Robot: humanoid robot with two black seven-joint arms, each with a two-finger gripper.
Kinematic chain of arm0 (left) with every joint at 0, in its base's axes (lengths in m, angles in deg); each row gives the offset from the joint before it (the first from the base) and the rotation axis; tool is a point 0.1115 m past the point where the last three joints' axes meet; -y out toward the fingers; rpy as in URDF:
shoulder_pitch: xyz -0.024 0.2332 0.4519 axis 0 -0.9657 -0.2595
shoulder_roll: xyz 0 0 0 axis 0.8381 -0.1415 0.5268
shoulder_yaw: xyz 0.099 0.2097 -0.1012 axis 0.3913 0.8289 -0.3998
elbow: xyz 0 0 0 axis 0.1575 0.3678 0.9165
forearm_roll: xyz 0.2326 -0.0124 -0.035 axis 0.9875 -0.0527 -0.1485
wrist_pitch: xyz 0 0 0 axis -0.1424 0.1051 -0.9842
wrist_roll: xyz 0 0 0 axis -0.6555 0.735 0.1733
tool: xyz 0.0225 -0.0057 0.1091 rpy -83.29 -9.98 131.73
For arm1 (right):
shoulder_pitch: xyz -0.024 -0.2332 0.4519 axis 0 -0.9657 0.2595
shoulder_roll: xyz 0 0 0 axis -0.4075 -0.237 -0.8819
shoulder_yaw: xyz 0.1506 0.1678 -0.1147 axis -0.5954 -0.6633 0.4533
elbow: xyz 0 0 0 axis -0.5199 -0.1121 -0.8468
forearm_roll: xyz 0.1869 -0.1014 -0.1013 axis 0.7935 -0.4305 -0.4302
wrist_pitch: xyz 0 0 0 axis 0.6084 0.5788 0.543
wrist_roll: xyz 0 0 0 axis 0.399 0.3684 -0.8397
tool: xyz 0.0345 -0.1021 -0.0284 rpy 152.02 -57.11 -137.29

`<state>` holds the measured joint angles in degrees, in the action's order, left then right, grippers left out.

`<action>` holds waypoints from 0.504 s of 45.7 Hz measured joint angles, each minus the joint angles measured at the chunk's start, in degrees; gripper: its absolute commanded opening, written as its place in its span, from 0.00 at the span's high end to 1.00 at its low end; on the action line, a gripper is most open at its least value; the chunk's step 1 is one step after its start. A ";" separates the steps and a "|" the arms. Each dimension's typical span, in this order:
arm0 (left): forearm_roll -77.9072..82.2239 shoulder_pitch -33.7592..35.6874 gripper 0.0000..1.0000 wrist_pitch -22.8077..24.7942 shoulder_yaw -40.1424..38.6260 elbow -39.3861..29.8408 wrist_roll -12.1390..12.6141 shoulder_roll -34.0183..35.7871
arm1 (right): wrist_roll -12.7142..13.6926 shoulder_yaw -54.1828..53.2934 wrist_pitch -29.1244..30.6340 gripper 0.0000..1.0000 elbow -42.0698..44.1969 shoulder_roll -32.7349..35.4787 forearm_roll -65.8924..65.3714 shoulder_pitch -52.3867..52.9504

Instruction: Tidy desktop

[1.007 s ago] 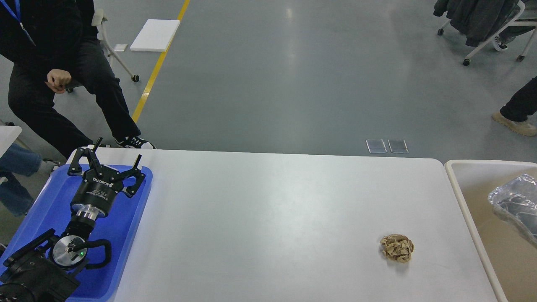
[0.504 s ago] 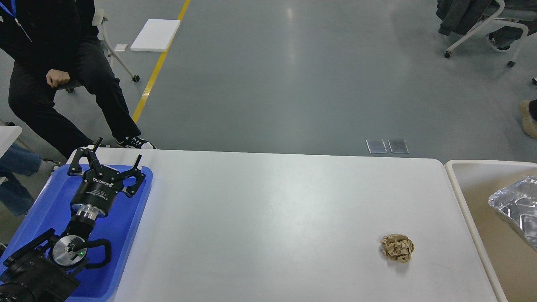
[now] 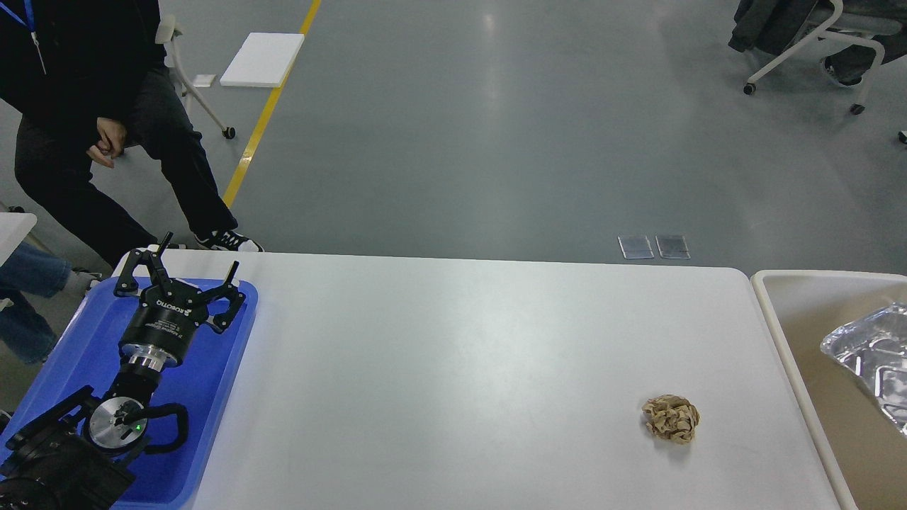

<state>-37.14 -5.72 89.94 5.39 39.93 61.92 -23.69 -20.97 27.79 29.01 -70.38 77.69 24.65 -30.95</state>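
Observation:
The white desktop (image 3: 453, 368) fills the lower part of the head view. A crumpled ball of brown paper (image 3: 670, 418) lies on it at the right, near the front. My left gripper (image 3: 200, 253) is open and empty, held above the far end of the blue tray (image 3: 212, 397) at the desktop's left edge, far from the paper ball. My right arm and gripper are out of view.
A beige white-rimmed bin (image 3: 783, 333) stands off the desktop's right end with a crumpled foil tray (image 3: 871, 358) above it. A person in black (image 3: 92, 127) sits beyond the far left corner. A wheeled chair (image 3: 808, 35) stands at the far right.
The foil tray above the bin has moved lower and turned slightly. The person's hand and the chair and feet at the far right have moved. My left arm has not moved.

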 measured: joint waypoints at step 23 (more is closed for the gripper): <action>0.00 0.00 0.01 0.00 0.00 0.00 0.05 0.00 | -0.03 -1.08 -4.80 0.01 0.02 -0.72 0.14 0.14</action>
<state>-37.14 -5.72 89.94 5.39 39.93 61.96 -23.69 -21.00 26.71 24.21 -70.36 76.97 24.79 -30.81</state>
